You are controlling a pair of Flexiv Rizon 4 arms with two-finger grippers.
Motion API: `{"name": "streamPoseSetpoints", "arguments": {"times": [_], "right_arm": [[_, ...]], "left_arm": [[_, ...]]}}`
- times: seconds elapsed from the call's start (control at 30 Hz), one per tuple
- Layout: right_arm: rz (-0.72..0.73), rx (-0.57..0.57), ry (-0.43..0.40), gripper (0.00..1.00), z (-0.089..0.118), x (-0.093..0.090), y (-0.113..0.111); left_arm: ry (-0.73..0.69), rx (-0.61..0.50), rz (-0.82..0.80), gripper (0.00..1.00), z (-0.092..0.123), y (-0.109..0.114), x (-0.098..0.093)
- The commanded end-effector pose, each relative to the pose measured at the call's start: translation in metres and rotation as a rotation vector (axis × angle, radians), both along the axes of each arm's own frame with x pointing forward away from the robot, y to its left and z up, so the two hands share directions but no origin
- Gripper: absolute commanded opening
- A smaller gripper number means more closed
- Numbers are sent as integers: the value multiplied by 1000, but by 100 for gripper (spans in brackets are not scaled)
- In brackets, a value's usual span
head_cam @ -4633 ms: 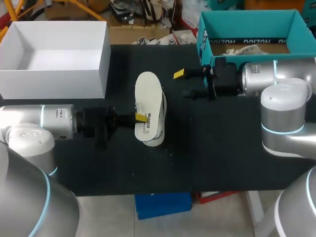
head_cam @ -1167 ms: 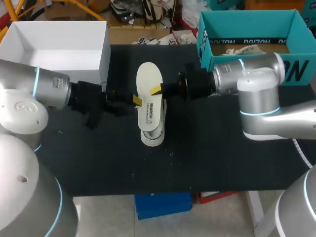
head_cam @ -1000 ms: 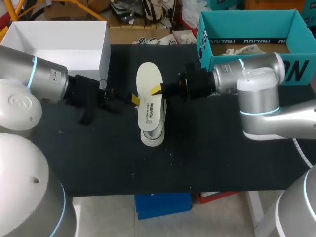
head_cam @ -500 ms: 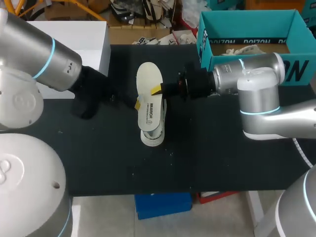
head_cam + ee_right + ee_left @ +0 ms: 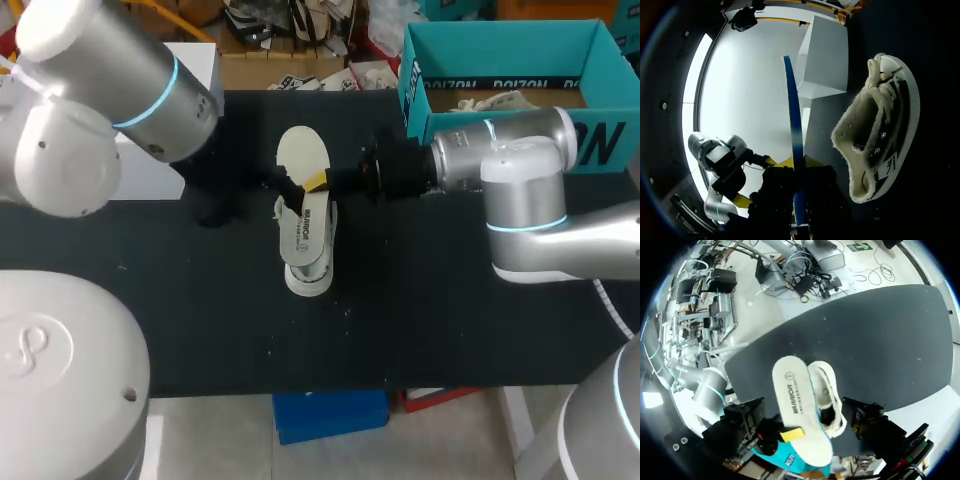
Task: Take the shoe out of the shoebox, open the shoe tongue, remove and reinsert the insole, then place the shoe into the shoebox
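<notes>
A white shoe (image 5: 306, 256) stands upright in the middle of the black table (image 5: 430, 300). The white insole (image 5: 298, 158) is held flat above it, and my right gripper (image 5: 318, 183) is shut on the insole's rim. In the right wrist view the insole (image 5: 792, 125) runs edge-on out from between my right gripper (image 5: 797, 172), with the shoe (image 5: 875, 145) beside it. My left gripper (image 5: 807, 425) hangs open above the insole (image 5: 795, 410) and shoe (image 5: 827, 400), its fingers wide apart on either side. In the head view my left gripper (image 5: 285, 195) is at the insole's left edge.
The white shoebox (image 5: 198, 62) stands at the back left, mostly hidden behind my left arm (image 5: 120, 100). A teal box (image 5: 510, 60) with paper inside sits at the back right. Bare table lies in front of the shoe.
My left arm has moved up a little and its gripper has opened, staying at the insole's left edge. The right gripper has moved across to the insole and closed on it.
</notes>
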State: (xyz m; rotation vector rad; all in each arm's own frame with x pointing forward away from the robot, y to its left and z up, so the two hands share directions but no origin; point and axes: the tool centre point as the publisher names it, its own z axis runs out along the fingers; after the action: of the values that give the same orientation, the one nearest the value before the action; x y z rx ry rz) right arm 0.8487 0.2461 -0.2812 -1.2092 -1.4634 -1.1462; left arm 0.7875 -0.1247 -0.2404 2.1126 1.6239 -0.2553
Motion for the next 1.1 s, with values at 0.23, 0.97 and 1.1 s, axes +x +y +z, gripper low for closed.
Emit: {"name": "streamPoseSetpoints", "arguments": {"times": [0.23,0.97,1.1], "right_arm": [[-2,-2,0,0,0,0,1],[-2,-2,0,0,0,0,1],[-2,-2,0,0,0,0,1]], "left_arm": [[41,649,243,100,3,-26,14],[8,496,289,100,22,-26,4],[5,454,293,100,26,-27,-2]]}}
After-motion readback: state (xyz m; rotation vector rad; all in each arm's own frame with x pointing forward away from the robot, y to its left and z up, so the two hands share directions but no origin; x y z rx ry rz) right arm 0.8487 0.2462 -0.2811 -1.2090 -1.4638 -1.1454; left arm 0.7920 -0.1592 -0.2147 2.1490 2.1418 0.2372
